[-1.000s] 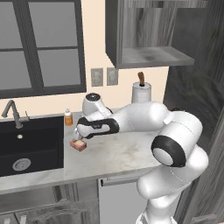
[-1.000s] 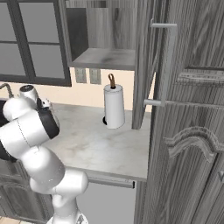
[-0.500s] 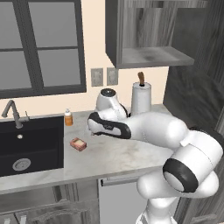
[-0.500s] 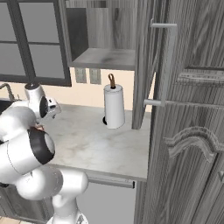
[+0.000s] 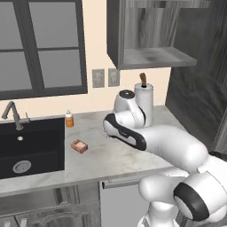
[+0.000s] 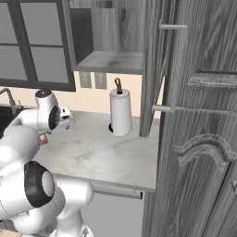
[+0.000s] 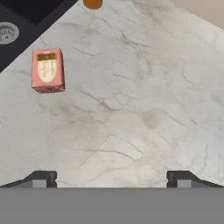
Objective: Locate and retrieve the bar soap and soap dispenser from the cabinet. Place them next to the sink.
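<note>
Open marble counter (image 5: 111, 155), bar soap (image 5: 79, 146) near sink (image 5: 26, 150), paper-towel roll (image 5: 143, 105) behind

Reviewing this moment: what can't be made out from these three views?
- Soap dispenser: hand view's top edge crops all but its orange base.
- Bar soap label: too blurred to read.
- Sink: left base view's left edge cuts it off.
- Gripper: fingertips apart, nothing between them.

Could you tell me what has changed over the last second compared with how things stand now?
The gripper has let go of the small reddish-pink bar soap and drawn back from it, away from the black sink; its fingers now stand open over bare marble counter. The soap, the small orange soap dispenser and the white paper-towel roll stayed put.
</note>
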Robot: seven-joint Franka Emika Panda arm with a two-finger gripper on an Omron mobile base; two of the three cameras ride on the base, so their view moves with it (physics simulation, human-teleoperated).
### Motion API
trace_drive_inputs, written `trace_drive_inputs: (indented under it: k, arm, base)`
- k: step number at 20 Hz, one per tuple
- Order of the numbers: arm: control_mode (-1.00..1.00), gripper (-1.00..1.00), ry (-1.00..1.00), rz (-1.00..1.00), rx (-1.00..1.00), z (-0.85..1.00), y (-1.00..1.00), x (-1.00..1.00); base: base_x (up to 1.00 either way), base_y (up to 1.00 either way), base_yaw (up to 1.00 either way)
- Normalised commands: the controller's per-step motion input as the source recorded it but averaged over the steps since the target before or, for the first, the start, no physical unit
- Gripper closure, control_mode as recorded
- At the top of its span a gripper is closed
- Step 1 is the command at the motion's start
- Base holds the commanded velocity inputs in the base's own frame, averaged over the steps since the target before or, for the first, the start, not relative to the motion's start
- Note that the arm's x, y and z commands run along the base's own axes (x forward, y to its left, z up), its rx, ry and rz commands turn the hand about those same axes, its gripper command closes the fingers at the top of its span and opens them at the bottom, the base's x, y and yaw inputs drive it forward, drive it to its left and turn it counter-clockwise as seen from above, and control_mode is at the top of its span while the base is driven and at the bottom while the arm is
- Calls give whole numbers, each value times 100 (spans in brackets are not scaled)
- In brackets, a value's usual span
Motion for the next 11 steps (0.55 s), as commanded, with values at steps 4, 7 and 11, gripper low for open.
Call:
trace_drive_inputs:
  k: [4, 7, 11]
  arm:
    - [-100, -100, 0, -22, 0, 4, -57, -18]
    - [-100, -100, -1, -21, 0, 5, -52, -29]
    - [-100, -100, -5, -19, 0, 15, -45, -39]
  base:
    - [0, 0, 0]
    - [0, 0, 0]
    - [0, 0, 0]
